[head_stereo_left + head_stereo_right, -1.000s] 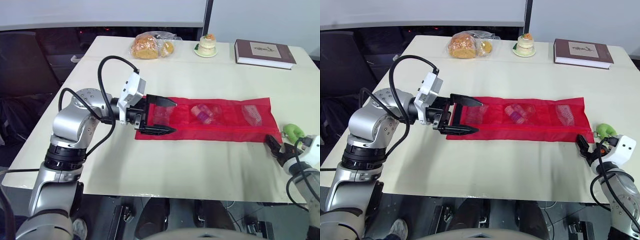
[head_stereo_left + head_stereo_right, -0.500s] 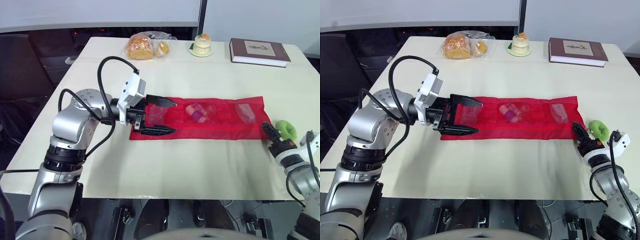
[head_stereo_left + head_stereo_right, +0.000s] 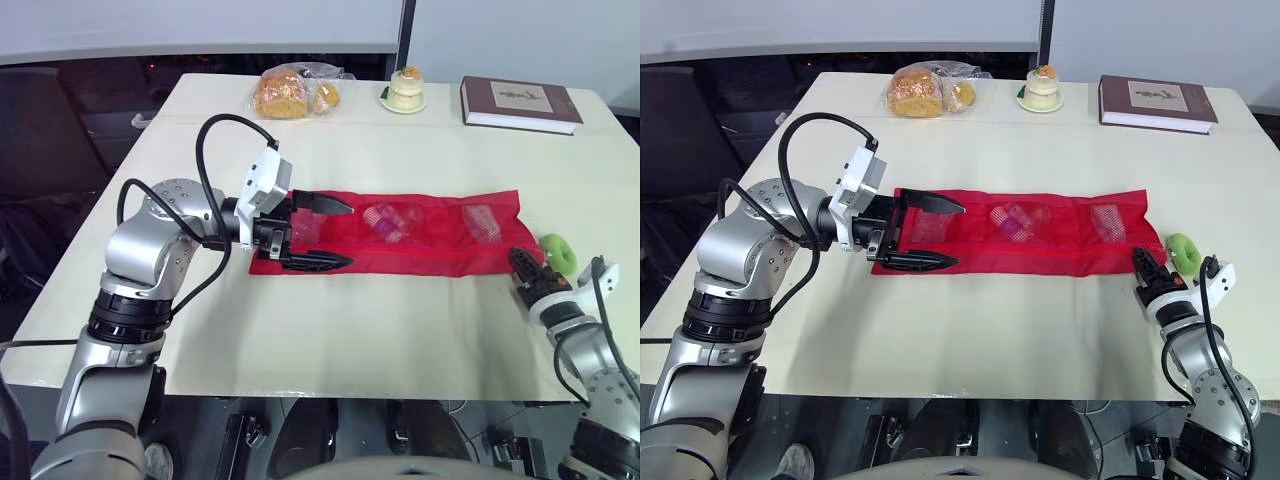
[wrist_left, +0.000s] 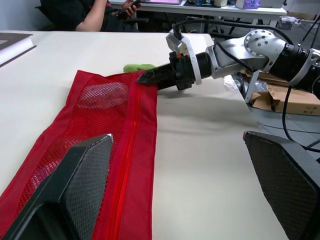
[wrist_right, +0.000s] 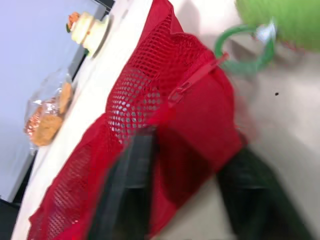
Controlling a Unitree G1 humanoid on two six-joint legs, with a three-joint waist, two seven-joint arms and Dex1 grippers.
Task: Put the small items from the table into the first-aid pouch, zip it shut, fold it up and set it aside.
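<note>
Red mesh is lying stretched out flat on the pale surface (image 3: 380,330): the pouch (image 3: 440,252) is reaching from one arm to the other, fully unfolded. The left gripper (image 3: 351,235) is holding its jaws wide open, above its end of the pouch, with the cloth lying below them and not pinched. The right gripper (image 3: 522,268) is nosing up to the opposite end, at the corner where the zip pull (image 5: 195,80) is sitting; its jaws are partly open, but whether they are closing I cannot tell.

A pink item (image 3: 388,220) is showing through the mesh just ahead of the left jaws, and a clear packet (image 3: 482,222) is showing in the pocket nearer the right jaws. A green item (image 3: 556,252) with a ring on it is lying on the bare surface just beside the right jaws, outside the pouch. Filling therefore looks mostly done but not finished, if that green piece belongs inside.

The zip line is running along the pouch towards the right jaws, but whether its teeth are joined the whole way I cannot tell, so zipping is best counted as still open. Folding and setting aside are not yet begun, since the pouch is lying at full length. Well beyond both sets of jaws, a bag of bread (image 3: 295,90), a small cake (image 3: 407,88) and a book (image 3: 520,100) are sitting along the far edge, apparently no part of the job.
</note>
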